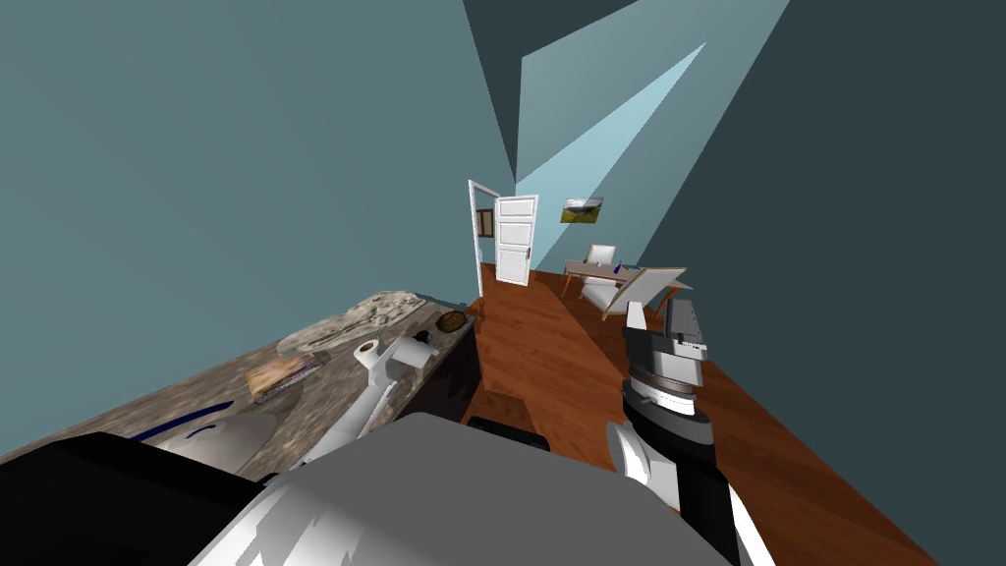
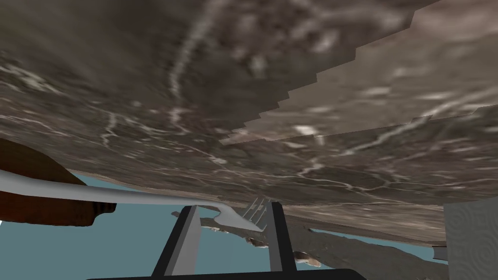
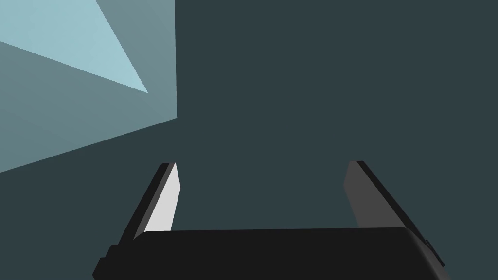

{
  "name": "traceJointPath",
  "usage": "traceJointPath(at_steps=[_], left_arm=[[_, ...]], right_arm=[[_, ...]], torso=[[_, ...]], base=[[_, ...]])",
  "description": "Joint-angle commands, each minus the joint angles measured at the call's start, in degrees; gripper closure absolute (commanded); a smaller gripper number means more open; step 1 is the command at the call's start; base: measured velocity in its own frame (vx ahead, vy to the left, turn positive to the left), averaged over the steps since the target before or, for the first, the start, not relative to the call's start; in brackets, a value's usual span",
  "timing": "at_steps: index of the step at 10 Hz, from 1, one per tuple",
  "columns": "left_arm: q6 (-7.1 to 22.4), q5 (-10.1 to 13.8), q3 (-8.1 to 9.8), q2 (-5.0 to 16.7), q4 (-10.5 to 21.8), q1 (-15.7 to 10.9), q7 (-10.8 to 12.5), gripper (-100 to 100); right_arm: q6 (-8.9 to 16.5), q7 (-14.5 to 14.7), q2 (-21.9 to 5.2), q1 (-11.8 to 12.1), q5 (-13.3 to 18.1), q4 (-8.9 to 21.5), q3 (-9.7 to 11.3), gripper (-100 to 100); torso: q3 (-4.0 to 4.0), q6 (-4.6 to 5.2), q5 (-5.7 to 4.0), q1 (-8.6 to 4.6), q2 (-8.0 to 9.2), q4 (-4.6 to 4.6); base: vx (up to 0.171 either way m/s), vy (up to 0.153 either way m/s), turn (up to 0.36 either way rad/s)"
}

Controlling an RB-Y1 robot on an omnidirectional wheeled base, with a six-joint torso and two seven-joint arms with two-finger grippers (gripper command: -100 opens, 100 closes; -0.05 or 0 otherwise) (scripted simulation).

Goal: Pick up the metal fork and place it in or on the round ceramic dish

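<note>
Marbled desk point(image 1: 167, 403) sits left in head view with the left arm over it; right tool point(image 1: 656, 316) hangs above the wood floor point(image 1: 550, 364), fingers spread wide. Left wrist view adds the grey fork point(image 2: 146, 197) pinched in the left tool point(image 2: 232, 208), with a brown object point(image 2: 44, 199) behind the handle.

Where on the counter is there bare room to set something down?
Bare stone at the far end of the counter, between the pale round dish and the dark round thing. Crowded nearer: brown block, left gripper on the fork, white dish.

Fork point(image 2: 146, 198) lies between the fingers point(image 2: 187, 238), over the countertop point(image 2: 243, 97).
</note>
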Motion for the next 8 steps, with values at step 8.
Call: traceJointPath(at_steps=[8], left_arm=[[0.82, 0.79, -6.71, -0.02, -14.28, 8.68, -3.33, 100]], right_arm=[[0.00, 0.00, 0.00, 0.02, 0.00, 0.00, 0.00, 0]], torso=[[-0.21, 0.00, -0.01, -0.05, -0.38, -0.06]], base=[[0.109, -0.012, 0.240]])
